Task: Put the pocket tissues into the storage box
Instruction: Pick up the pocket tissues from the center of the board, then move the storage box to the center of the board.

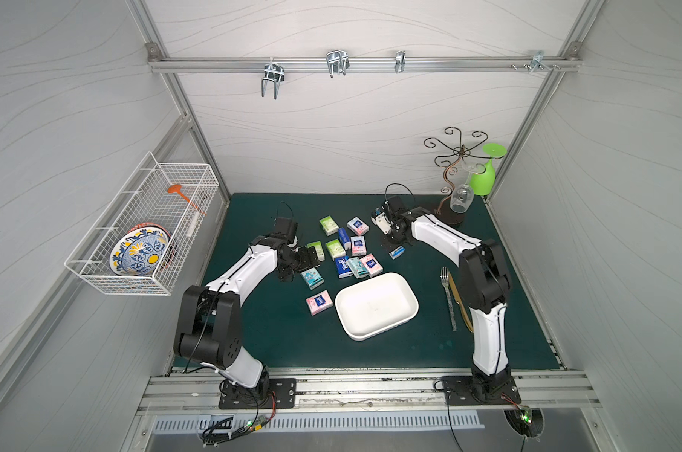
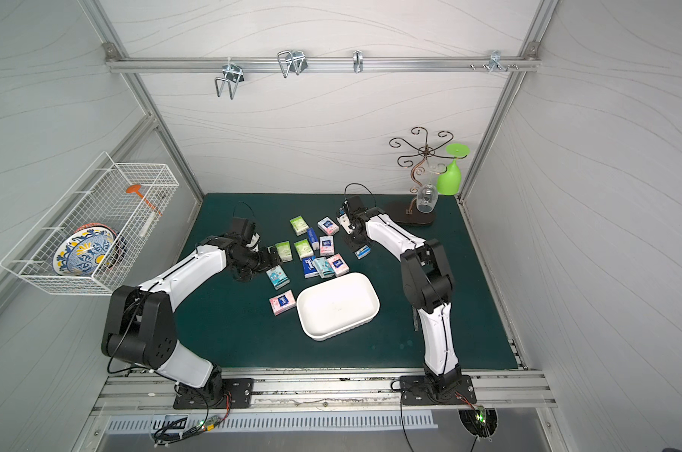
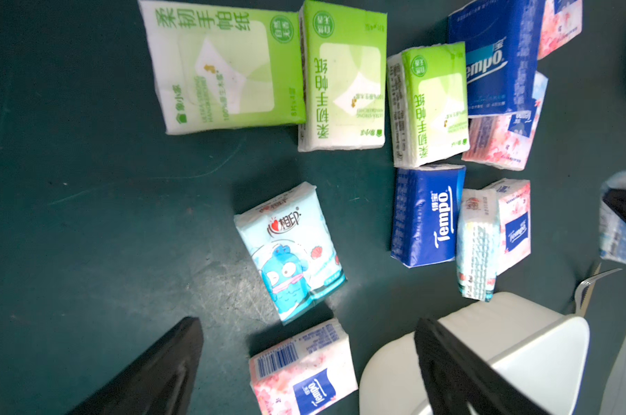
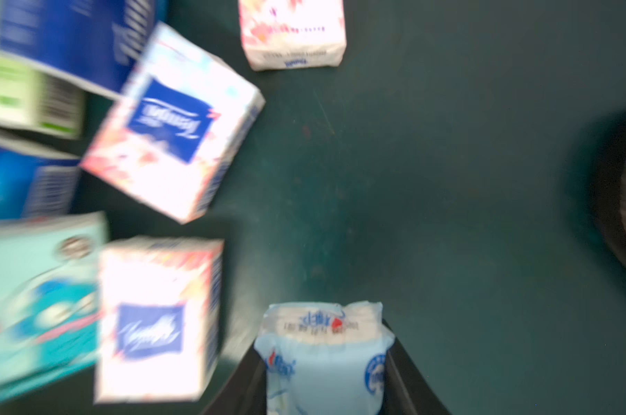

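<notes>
The right fingers [image 4: 237, 392] pinch the light-blue tissue packet [image 4: 324, 363]; the storage box [image 1: 375, 306] lies toward the worktop's [image 1: 410, 352] front; left fingers [image 3: 160, 377] gape wide.

- Tabletop [image 1: 276, 332]: plain dark green.
- Storage box [image 1: 374, 309]: plain white.
- Green packet [image 3: 225, 68]: light green and white.
- Blue packet [image 3: 426, 215]: dark blue, white lettering.
- Pink packet [image 3: 304, 370]: pink floral, blue label.
- Pale blue packet [image 4: 322, 366]: light blue, blue print.
- Plate [image 1: 138, 254]: white, blue and yellow ornament.

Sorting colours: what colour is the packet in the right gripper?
Light blue packet, clearest in right wrist view.
</notes>
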`<state>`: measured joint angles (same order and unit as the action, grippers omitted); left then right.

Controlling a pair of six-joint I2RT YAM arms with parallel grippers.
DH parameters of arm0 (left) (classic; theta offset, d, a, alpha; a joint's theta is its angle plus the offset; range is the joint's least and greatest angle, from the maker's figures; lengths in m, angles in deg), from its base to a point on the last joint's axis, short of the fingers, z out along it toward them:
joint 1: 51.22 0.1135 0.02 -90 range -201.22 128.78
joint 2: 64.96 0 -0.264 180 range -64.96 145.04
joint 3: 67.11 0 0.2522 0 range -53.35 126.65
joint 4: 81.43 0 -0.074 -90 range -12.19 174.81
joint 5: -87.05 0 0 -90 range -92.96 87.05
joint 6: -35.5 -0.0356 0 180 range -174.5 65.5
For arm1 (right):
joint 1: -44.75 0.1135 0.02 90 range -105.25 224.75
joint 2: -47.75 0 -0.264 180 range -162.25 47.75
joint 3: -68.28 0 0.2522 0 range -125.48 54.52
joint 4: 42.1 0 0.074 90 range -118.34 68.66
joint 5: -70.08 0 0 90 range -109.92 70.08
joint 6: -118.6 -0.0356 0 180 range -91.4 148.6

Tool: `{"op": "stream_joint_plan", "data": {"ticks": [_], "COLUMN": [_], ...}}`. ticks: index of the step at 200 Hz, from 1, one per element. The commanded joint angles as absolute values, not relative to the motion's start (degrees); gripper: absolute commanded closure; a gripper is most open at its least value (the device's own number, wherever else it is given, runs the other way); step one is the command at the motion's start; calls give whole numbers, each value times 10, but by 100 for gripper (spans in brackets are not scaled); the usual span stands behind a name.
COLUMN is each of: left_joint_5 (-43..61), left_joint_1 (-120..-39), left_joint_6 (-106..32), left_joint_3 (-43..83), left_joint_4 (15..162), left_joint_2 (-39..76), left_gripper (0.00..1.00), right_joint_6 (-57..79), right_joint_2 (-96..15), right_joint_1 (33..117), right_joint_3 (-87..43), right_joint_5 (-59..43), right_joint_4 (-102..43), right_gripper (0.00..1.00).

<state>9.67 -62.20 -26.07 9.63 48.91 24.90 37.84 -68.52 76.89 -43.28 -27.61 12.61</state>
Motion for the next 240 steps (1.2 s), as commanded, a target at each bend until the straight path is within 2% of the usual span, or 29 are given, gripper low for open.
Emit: {"op": "stream_joint_plan", "data": {"ticks": [1,76,111,173,240], "left_joint_5": [125,129,127,121,111], "left_joint_1": [-625,-639,-639,-639,-639], "left_joint_6": [-247,-245,-245,-246,-250], "left_joint_3": [117,85,80,81,71], "left_joint_4": [500,476,474,467,467], "left_joint_2": [241,215,199,191,185], "left_gripper": [5,5,5,5,5], "right_joint_6": [300,128,63,140,183], "right_joint_2": [-615,-415,-362,-430,-525], "right_joint_1": [799,933,914,900,898], "right_joint_3": [-402,-193,-69,-73,-102], "right_joint_5": [-287,-226,-182,-206,-319], "right_joint_4": [192,215,124,73,50], "right_gripper": [59,57,56,55,52]}}
